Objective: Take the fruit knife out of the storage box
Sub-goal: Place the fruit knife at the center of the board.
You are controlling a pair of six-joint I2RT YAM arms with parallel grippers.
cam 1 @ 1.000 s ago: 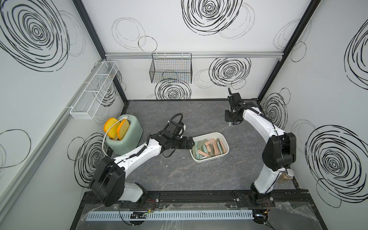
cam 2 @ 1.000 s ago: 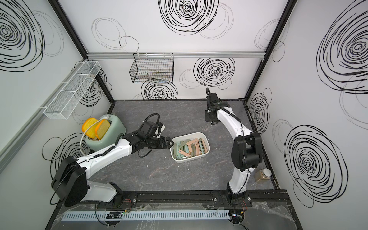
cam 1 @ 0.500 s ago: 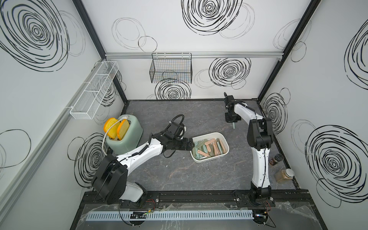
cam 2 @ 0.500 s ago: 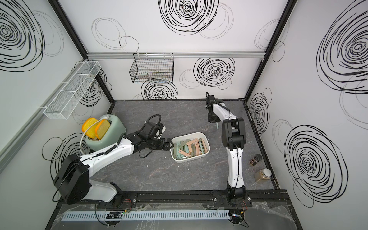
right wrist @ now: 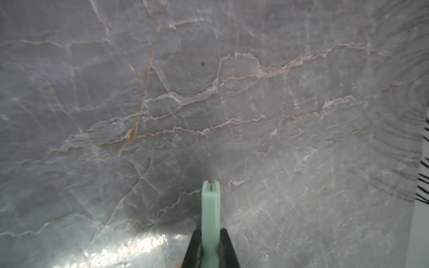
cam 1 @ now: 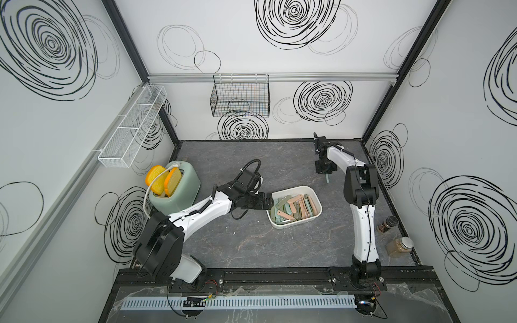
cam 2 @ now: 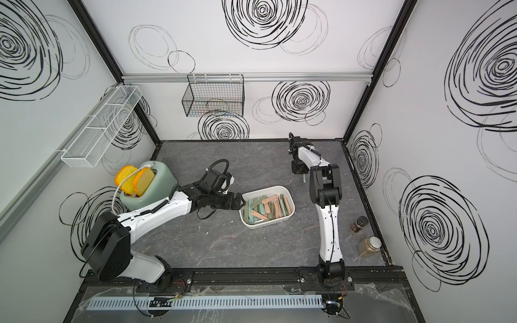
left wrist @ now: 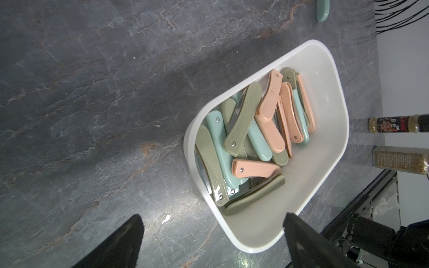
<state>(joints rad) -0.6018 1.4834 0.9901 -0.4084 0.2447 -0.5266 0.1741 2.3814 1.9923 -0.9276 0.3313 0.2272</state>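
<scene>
Fruit knife [right wrist: 210, 208], mint-green plastic and folded, is already out of the shallow white plastic storage box [cam 1: 296, 222].
Pinched at one end by the right claw [right wrist: 210, 232], it hangs long-axis-down just above the grey marbled tabletop [right wrist: 278, 92], well apart from the box. The left claw [cam 1: 270, 202] gapes empty at the box's end.

We are looking steeply down from high at the front in both top views, sharing the whole table [cam 1: 251, 237]. Our left wrist camera is facing the storage box [left wrist: 329, 97] up close; our right is facing the table, closer still.
</scene>
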